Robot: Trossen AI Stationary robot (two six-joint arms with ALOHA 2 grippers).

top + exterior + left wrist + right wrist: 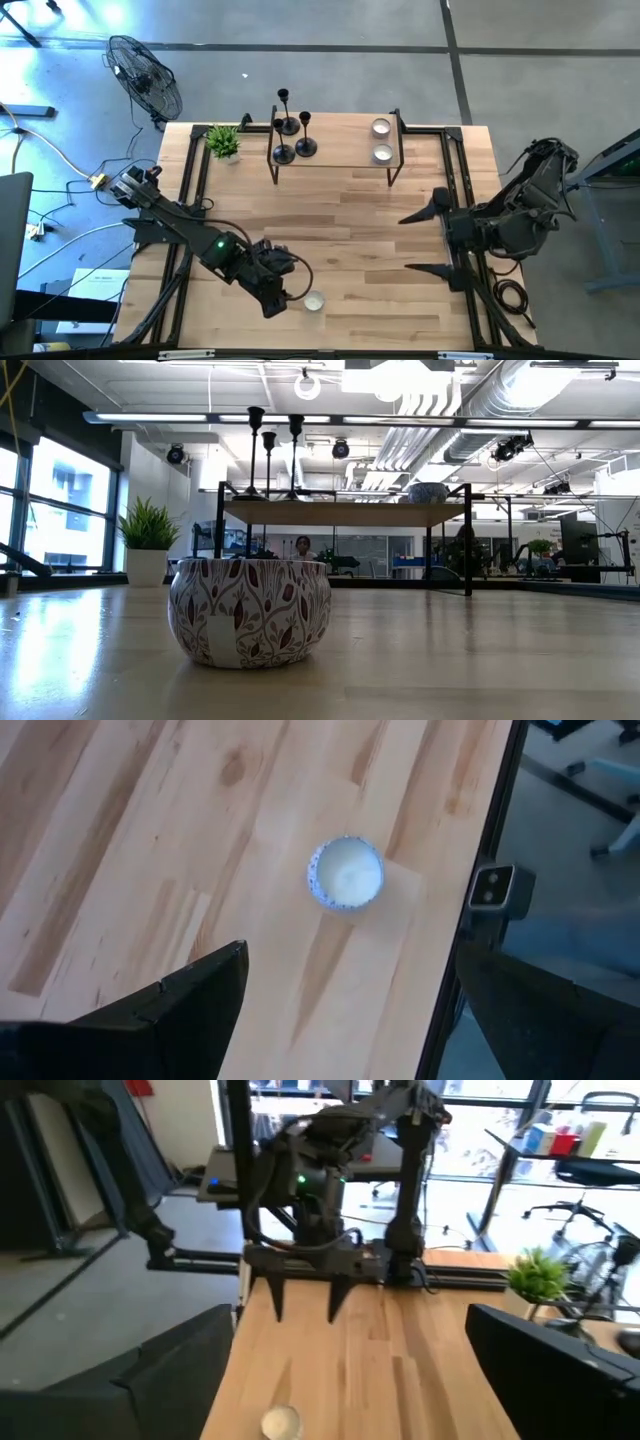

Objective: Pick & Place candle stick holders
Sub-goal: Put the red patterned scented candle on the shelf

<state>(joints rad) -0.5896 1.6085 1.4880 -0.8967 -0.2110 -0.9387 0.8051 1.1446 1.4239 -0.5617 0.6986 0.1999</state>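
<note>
Three black candle stick holders (288, 128) stand on their round bases at the left end of a low wooden shelf (335, 150) at the table's far side; they also show in the low view (270, 450). Two tealight cups (381, 140) sit at the shelf's right end. A third cup (314, 301) stands on the table near the front edge, large in the low view (249, 610). My left gripper (285, 295) is open, fingers pointing down, just left of this cup (345, 873) and apart from it. My right gripper (415, 242) is wide open and empty at the table's right side.
A small potted plant (224, 142) stands at the far left beside the shelf. Black frame rails (190, 170) run along the table's left and right edges. Bare wood lies between the shelf and the front cup. A fan (145, 75) stands on the floor beyond the table.
</note>
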